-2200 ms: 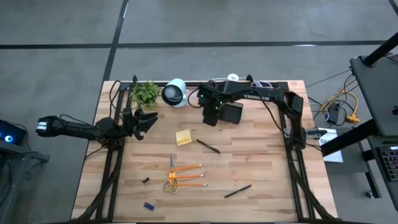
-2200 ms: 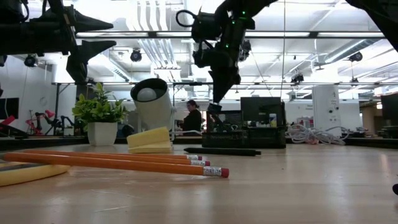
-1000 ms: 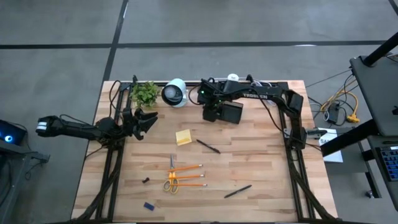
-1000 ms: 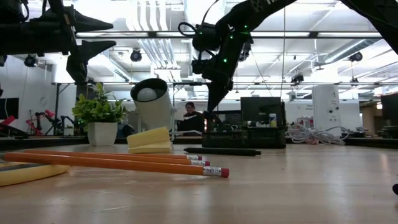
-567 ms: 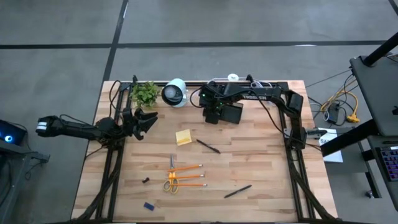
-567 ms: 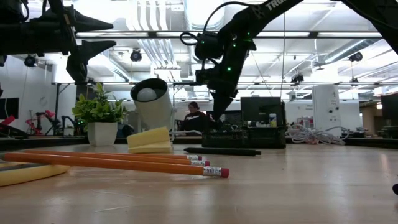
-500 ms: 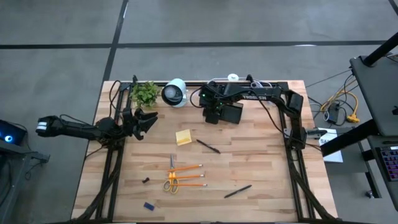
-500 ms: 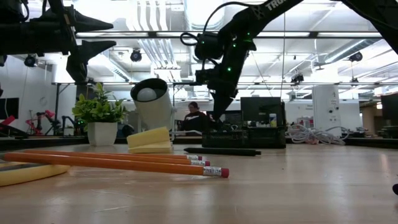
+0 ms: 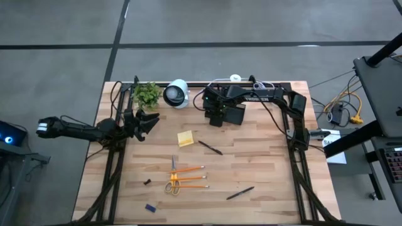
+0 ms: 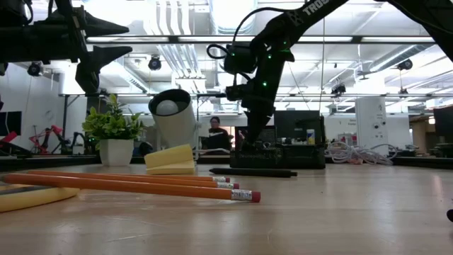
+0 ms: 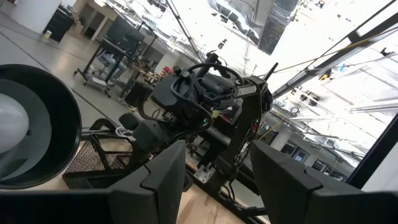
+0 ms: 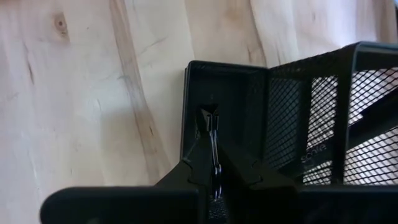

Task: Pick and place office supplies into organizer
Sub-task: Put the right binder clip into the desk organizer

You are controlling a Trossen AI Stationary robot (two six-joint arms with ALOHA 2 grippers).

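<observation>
Seen from above, the right tool (image 9: 215, 118) hangs over the left end of the black organizer (image 9: 233, 114) at the back of the wooden surface (image 9: 264, 169), its arm reaching in from the right rail. The left tool (image 9: 149, 123) waits near the left edge, just in front of the green potted plant (image 9: 146, 94) and the white round device (image 9: 176, 93). A yellow sticky-note pad (image 9: 185, 138) lies mid-surface, with a black pen (image 9: 210, 147) just beside it. Nearer the front lie three orange pencils (image 9: 190, 169), yellow-handled scissors (image 9: 173, 179), another black pen (image 9: 240, 193), a small dark clip (image 9: 147, 182) and a small blue piece (image 9: 151, 207).
</observation>
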